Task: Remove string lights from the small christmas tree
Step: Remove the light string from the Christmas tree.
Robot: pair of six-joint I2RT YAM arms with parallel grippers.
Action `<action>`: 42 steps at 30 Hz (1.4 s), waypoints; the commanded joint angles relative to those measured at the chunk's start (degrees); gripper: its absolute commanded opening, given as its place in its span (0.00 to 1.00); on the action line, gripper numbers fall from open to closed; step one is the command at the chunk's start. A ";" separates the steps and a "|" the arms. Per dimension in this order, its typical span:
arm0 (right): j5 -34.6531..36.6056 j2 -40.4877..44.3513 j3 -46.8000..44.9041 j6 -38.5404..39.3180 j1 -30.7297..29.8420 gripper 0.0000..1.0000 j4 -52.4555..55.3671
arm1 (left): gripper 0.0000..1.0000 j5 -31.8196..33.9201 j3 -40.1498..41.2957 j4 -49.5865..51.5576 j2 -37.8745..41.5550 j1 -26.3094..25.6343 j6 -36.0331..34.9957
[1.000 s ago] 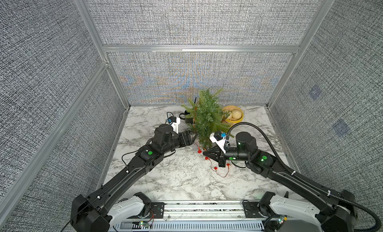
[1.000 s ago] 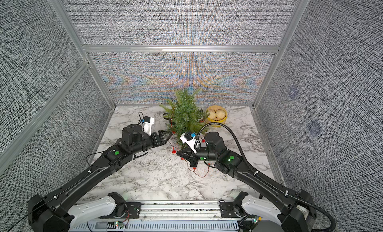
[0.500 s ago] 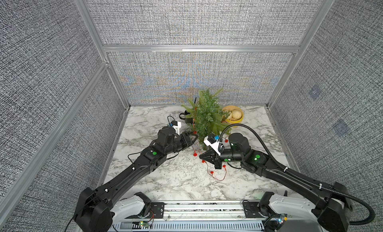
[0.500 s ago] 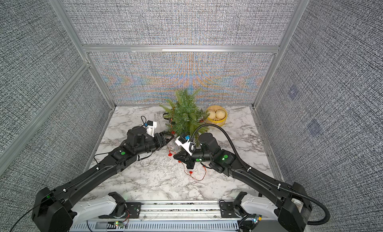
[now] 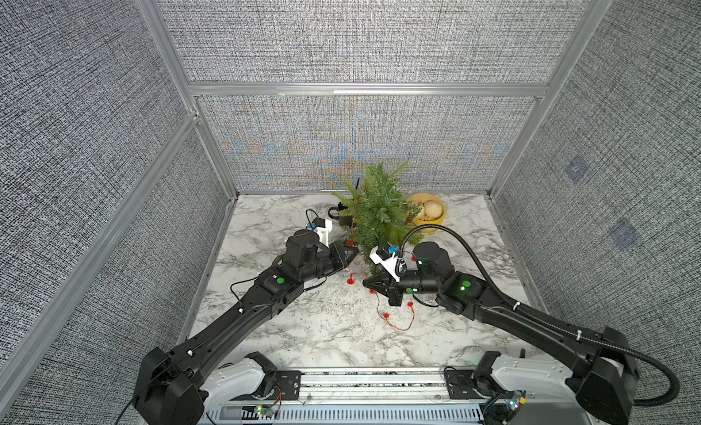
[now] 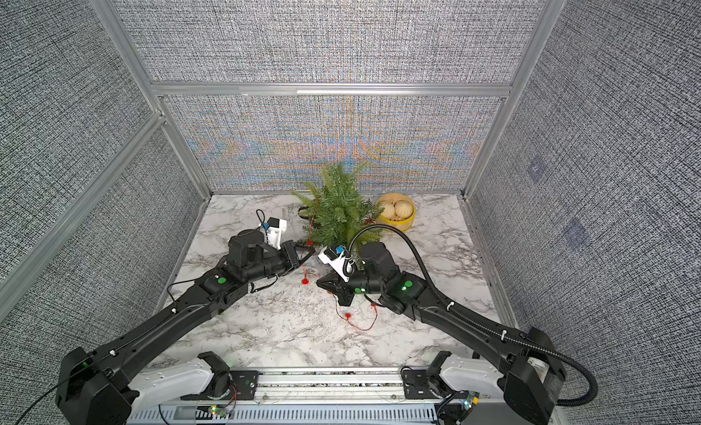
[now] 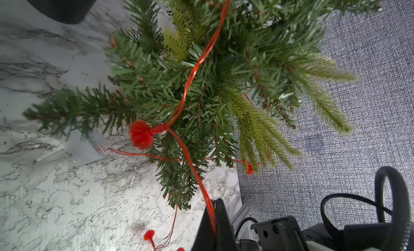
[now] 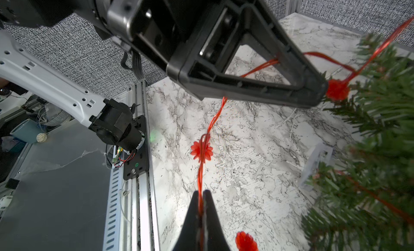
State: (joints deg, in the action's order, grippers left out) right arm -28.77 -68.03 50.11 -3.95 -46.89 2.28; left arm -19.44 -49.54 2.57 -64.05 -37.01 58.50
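Marble tabletop (image 5: pixel 303 328) | string lights (image 7: pixel 140 135) — clamped in left gripper (image 7: pixel 214 204), right gripper (image 8: pixel 201 193)

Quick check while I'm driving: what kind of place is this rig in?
Most likely an enclosed robot test cell in a lab: grey fabric wall panels in an aluminium frame, a marble-pattern tabletop, and two arms mounted on a metal rail at the front.

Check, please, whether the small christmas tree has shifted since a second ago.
No. The small christmas tree stands where it did, its branches overlapping the yellow bowl exactly as before.
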 commanded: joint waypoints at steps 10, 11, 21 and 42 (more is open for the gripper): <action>0.21 -6.37 9.50 1.73 -3.18 0.00 -0.88 | 0.00 5.47 -6.82 8.35 2.56 1.99 -9.74; 0.07 -7.20 10.55 1.74 -3.42 0.00 -1.05 | 0.00 5.32 -7.18 8.52 2.57 2.67 -10.02; 0.33 -15.46 21.31 0.83 -5.04 0.00 -1.68 | 0.00 -0.17 -14.22 10.26 -0.28 9.67 -14.49; 9.16 -24.84 32.90 -1.15 -8.08 0.60 6.74 | 0.00 -3.18 -23.31 11.91 -4.78 18.99 -22.58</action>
State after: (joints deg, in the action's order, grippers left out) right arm -22.33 -94.52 84.40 -5.02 -54.87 5.32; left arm -22.09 -72.16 15.09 -68.49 -18.26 37.76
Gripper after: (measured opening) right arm 0.587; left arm 0.047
